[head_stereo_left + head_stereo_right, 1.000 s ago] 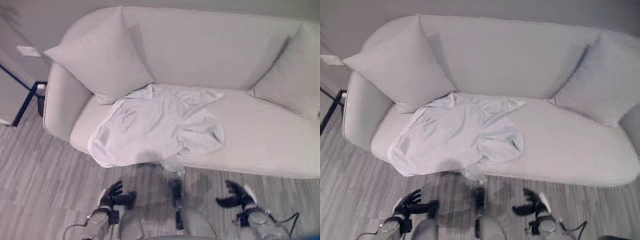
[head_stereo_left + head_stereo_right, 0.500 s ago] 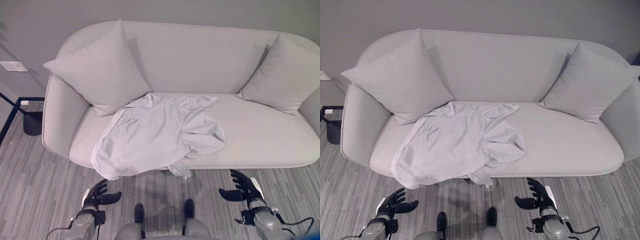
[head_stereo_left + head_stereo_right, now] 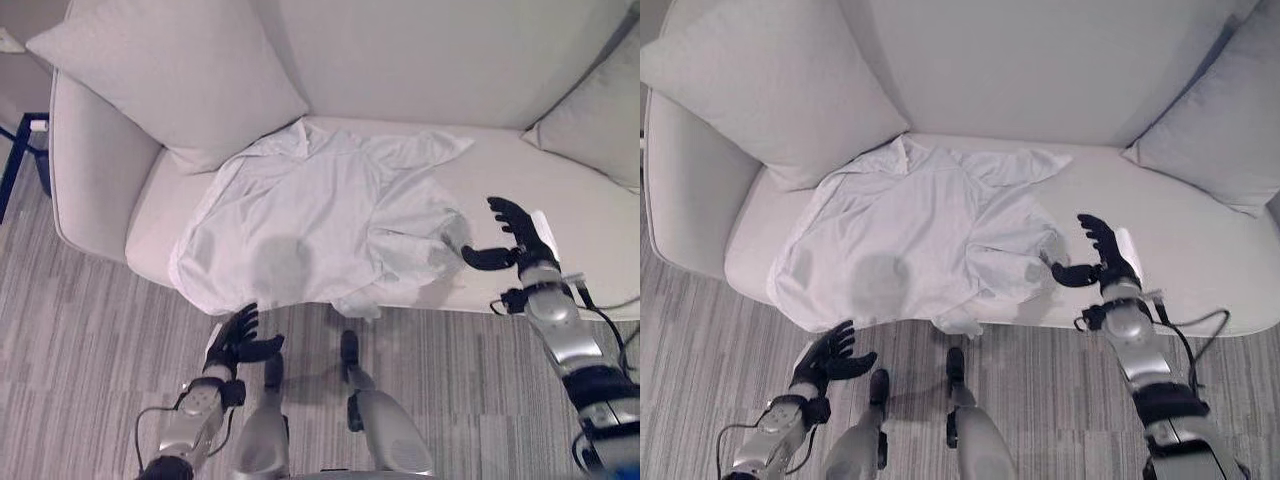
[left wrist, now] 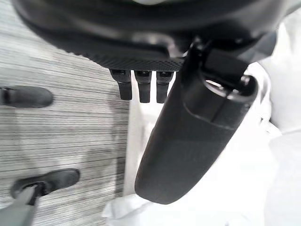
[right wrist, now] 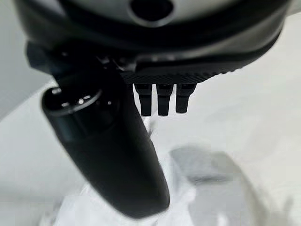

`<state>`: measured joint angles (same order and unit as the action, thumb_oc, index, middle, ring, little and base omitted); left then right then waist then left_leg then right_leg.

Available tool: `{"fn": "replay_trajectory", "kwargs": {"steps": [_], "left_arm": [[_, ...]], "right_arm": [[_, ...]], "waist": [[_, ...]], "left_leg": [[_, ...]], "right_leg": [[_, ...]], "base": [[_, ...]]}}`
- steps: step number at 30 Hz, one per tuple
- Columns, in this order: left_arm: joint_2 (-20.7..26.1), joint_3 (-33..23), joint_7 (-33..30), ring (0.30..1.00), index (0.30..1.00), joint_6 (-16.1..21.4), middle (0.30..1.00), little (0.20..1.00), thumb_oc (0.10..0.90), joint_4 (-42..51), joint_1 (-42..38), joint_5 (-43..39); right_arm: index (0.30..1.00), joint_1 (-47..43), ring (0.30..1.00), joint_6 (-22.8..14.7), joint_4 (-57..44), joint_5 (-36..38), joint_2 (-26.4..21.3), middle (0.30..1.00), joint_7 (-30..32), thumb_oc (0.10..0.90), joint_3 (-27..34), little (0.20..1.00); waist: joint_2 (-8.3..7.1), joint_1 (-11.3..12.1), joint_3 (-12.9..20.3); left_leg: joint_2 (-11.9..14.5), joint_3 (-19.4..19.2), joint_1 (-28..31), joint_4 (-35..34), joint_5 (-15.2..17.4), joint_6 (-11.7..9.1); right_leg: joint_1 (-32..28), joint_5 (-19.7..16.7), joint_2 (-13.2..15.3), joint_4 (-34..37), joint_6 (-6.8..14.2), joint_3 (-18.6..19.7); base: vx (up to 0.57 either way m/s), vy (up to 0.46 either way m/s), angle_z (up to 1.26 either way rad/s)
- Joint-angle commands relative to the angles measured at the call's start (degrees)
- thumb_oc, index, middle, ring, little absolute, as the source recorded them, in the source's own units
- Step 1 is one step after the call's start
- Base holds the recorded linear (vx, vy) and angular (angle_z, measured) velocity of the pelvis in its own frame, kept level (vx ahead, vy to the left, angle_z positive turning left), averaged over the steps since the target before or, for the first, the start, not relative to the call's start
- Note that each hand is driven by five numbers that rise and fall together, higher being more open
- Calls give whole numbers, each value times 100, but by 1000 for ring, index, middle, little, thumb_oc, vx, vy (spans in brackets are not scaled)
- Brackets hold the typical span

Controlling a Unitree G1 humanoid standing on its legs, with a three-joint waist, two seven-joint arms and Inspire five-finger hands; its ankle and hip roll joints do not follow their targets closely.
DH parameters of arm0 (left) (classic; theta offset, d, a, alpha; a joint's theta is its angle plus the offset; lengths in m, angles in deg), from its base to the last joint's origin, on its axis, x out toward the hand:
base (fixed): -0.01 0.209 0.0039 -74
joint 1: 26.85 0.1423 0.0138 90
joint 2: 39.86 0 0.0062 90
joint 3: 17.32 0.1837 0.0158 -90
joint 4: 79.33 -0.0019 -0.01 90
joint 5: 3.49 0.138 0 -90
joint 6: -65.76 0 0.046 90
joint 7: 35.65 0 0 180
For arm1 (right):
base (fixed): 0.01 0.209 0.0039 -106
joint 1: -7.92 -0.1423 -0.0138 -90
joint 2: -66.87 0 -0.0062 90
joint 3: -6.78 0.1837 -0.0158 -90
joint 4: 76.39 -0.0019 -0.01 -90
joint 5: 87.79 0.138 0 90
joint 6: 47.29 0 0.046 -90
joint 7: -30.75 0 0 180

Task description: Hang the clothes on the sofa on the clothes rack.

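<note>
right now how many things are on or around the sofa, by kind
Pale grey fabric sofa: 1
Square pale grey cushions: 2, one at the robot's left end, one at its right end
Crumpled white shirt on the seat: 1
Dark robot hands, both open: 2, left hand, right hand
Total: 6

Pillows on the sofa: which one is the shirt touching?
The big pillow at the robot's left end of the sofa. The white shirt lies crumpled right against its lower edge. The other pillow sits far off at the right end, away from the shirt.
</note>
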<state>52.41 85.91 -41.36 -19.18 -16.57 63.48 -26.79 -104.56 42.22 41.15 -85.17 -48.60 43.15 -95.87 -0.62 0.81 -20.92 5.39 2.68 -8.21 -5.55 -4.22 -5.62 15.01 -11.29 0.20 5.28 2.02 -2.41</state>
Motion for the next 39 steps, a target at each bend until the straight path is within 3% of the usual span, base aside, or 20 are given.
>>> {"fn": "replay_trajectory", "kwargs": {"steps": [1,5,9,12,17,18,19,22,33,39], "left_arm": [[366,-69,-120,900,900,436,900,900,800,228,-11,-282],[378,-100,-191,900,900,441,900,900,800,224,-20,-271],[352,-139,-223,900,900,439,900,900,800,220,36,-273],[352,-201,-260,900,900,459,900,900,800,252,94,-266],[356,-339,-261,900,900,483,900,900,800,232,211,-174],[357,-336,-261,900,900,483,900,900,800,232,212,-174],[343,-348,-251,900,900,466,900,900,800,243,279,-115],[357,-327,-278,900,900,479,900,900,800,276,259,-94],[468,-360,-489,900,900,577,900,900,800,306,-4,-145],[441,-432,-614,900,900,628,900,900,800,324,-73,-194]], "right_arm": [[900,-746,900,-298,66,-109,-473,900,362,800,-264,900],[900,-1333,900,-215,231,-231,-307,900,294,800,-804,900],[900,-1265,900,-208,139,-257,-67,900,239,800,-865,900],[900,-1015,900,-173,63,-540,60,900,90,800,-954,900],[900,-474,900,-155,-469,-1414,-146,900,-94,800,-1002,900],[900,-466,900,-153,-474,-1416,-147,900,-96,800,-996,900],[900,-23,900,-98,-411,-1954,-186,900,-185,800,-952,900],[900,11,900,-37,-212,-2100,-125,900,-105,800,-943,900],[900,-1096,900,396,637,-3130,10,900,420,800,-1463,900],[900,-1369,900,525,478,-3386,21,900,731,800,-1403,900]], "waist": [[-94,97,69],[-73,211,-81],[-62,238,-90],[-60,266,-146],[-79,242,-238],[-79,245,-237],[-91,241,-246],[-75,251,-287],[78,356,-636],[98,360,-671]], "left_leg": [[-263,-56,-24,55,264,274],[-254,-70,-90,55,232,242],[-267,-71,-136,55,222,231],[-303,-38,-190,55,214,227],[-309,-55,-260,55,214,209],[-309,-55,-258,55,214,209],[-299,-45,-247,55,223,220],[-299,-30,-266,55,220,223],[-267,-8,-561,55,162,257],[-262,-44,-589,55,174,270]], "right_leg": [[82,703,373,-28,80,76],[118,680,402,-28,80,100],[137,675,428,-28,81,109],[131,648,474,-28,63,114],[98,601,525,-28,34,104],[97,602,525,-28,34,104],[47,598,529,-28,35,94],[48,591,532,-28,37,88],[242,546,542,-28,-18,109],[260,534,544,-28,-20,134]], "base": [[0,0,0],[-13,13,5],[4,6,3],[3,7,15],[0,1,13],[0,0,0],[0,0,0],[0,0,0],[-20,2,1],[-3,2,1]]}}
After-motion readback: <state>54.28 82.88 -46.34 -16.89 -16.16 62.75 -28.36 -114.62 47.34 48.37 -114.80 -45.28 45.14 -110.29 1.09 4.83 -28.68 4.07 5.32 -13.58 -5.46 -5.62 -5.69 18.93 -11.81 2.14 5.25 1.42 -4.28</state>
